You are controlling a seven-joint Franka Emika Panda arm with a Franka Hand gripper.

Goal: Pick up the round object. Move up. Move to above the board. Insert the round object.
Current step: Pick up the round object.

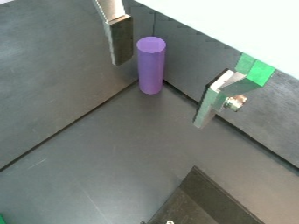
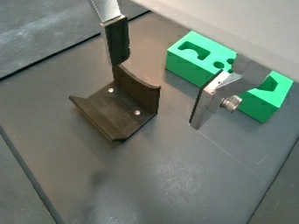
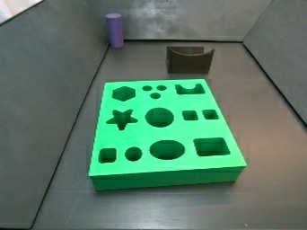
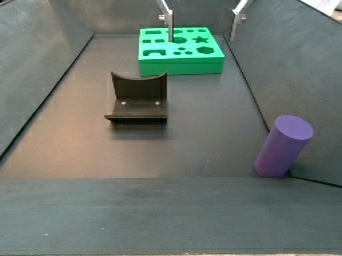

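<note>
The round object is a matte purple cylinder (image 1: pixel 152 64) standing upright in a corner of the dark floor, seen in both side views (image 3: pixel 114 29) (image 4: pixel 283 146). The green board (image 3: pixel 168 177) (image 4: pixel 181 67) with its many cut-outs lies flat on the floor, far from the cylinder; part of it shows in both wrist views (image 2: pixel 190 70) (image 1: pixel 254 70). My gripper (image 1: pixel 163 74) is open and empty, held high above the floor. Only its fingertips (image 4: pixel 166 17) show in a side view, at the top above the board's end. The cylinder is well below the fingers, untouched.
The fixture (image 2: pixel 117 114), a dark curved bracket on a base plate, stands on the floor between the board and the cylinder's end (image 3: pixel 188 60) (image 4: pixel 134 100) (image 1: pixel 222 206). Grey walls enclose the floor on all sides.
</note>
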